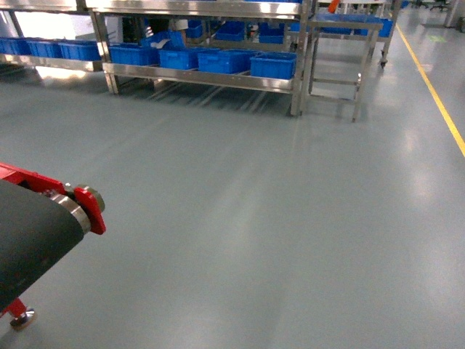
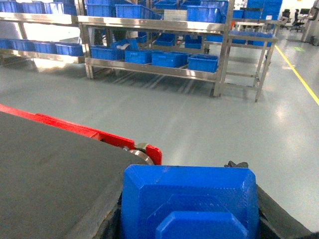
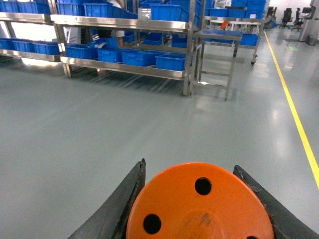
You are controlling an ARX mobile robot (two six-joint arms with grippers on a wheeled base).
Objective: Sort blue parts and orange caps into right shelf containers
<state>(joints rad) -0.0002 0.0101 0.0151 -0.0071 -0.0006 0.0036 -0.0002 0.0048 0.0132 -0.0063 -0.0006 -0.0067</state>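
Clearly left hand [image 2: 189, 219] grips blue part [image 2: 189, 199], base cropped; right hand [image 3: 199, 209] grips orange cap [image 3: 199, 204], bottom cropped.

You face a glossy grey floor [image 1: 276, 218] with soft glare. A yellow line [image 1: 436, 94] runs along its right edge. Steel shelving [image 1: 203, 73] spans the far side; a small steel table [image 1: 341, 29] stands at its right end.

Factory storeroom: steel shelving [image 1: 203, 73] with blue crates [image 1: 273, 65], grey painted floor [image 1: 276, 218], yellow lane line [image 1: 436, 94].
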